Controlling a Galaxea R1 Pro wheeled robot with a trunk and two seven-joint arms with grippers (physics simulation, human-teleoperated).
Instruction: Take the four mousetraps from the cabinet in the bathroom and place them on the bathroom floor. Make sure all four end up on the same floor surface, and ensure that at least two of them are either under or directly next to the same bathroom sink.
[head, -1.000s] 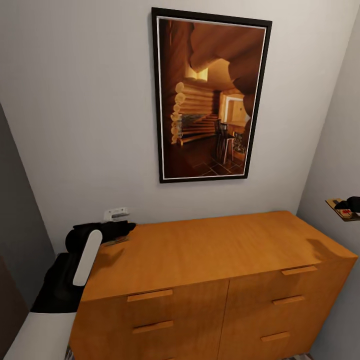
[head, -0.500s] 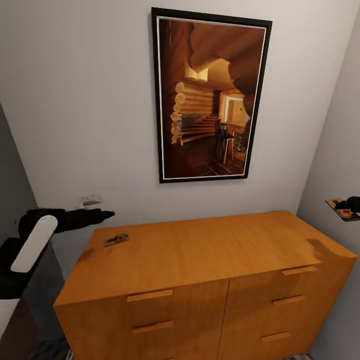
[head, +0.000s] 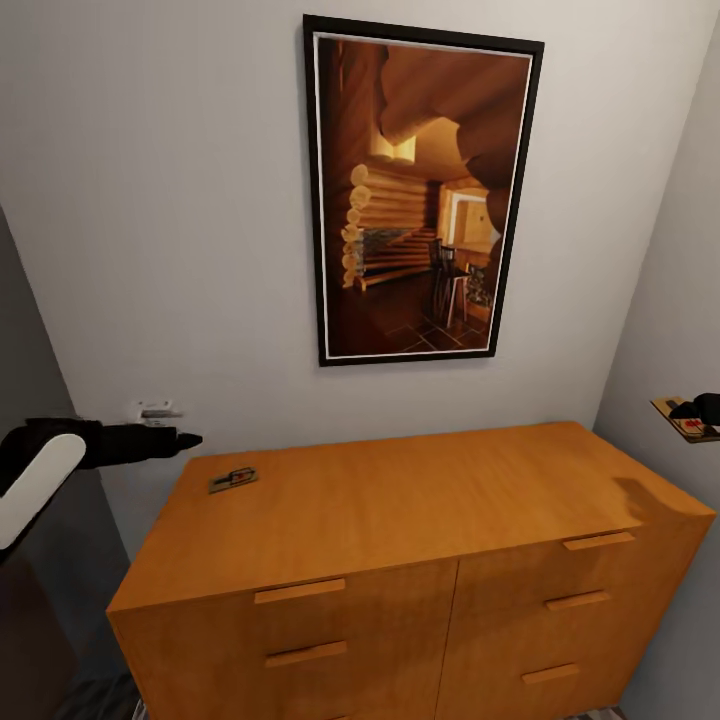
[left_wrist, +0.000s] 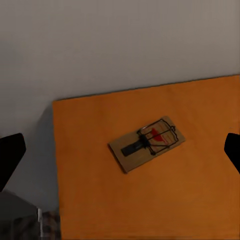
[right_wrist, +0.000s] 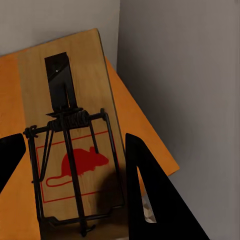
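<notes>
Head view: the cabinet (head: 400, 560), an orange-brown chest with bar-handled drawer fronts, stood against a pale wall under a framed picture (head: 420, 195) of a log interior. One mousetrap (head: 233, 480) lay flat on the cabinet top near its rear left corner, well in from the front edge.

The left gripper (head: 185, 439) hung in the air just off the cabinet's left end, above top level, apart from that trap and touching nothing. In the left wrist view the trap (left_wrist: 147, 143) lay below, askew to the cabinet edges, red spot and dark wire showing; the two dark fingers (left_wrist: 10, 157) stood wide apart at either border of the view with nothing between them.

The right gripper (head: 700, 409) was at the right edge of the head view, beside the side wall and raised above the cabinet's right end, carrying a second mousetrap (head: 686, 421). In the right wrist view this held trap (right_wrist: 75, 145) showed a red mouse print, a wire frame and a dark plate, with the fingers (right_wrist: 150, 195) closed against its long edges, the cabinet corner below it.
</notes>
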